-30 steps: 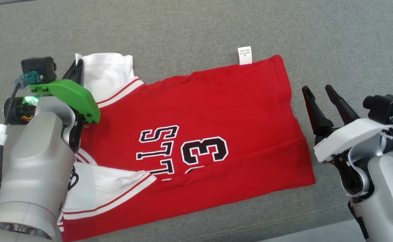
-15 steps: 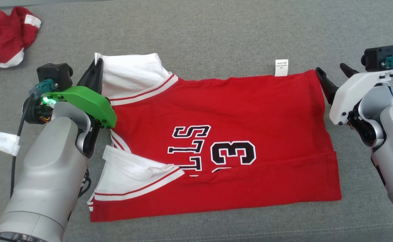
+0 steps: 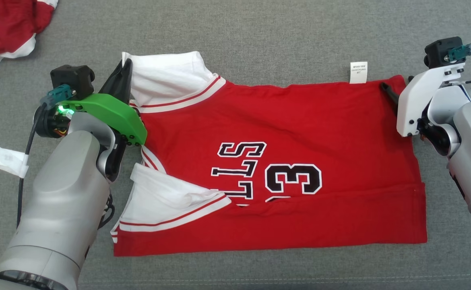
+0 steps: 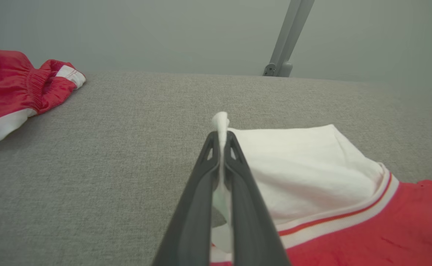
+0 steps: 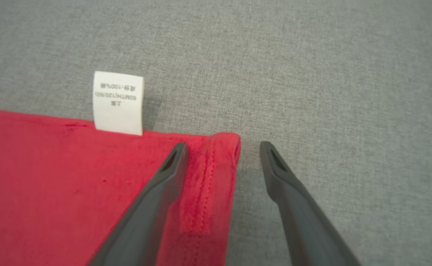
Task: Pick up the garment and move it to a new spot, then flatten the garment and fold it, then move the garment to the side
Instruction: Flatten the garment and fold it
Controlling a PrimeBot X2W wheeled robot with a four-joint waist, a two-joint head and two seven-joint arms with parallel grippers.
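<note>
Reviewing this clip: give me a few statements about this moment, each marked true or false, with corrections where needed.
1. The left gripper is shut on a white sleeve of the red jersey shirt. True.
2. The right gripper is clamped on the shirt's hem corner. False: its jaws stand open, one finger over the red cloth and the other over the grey fabric surface.
3. The white care label sticks out past the shirt's edge onto the grey surface. True.
4. The big printed digit is a 7. False: it is a black 3.
5. A second red-and-white garment lies bunched at the head view's upper left. True.
</note>
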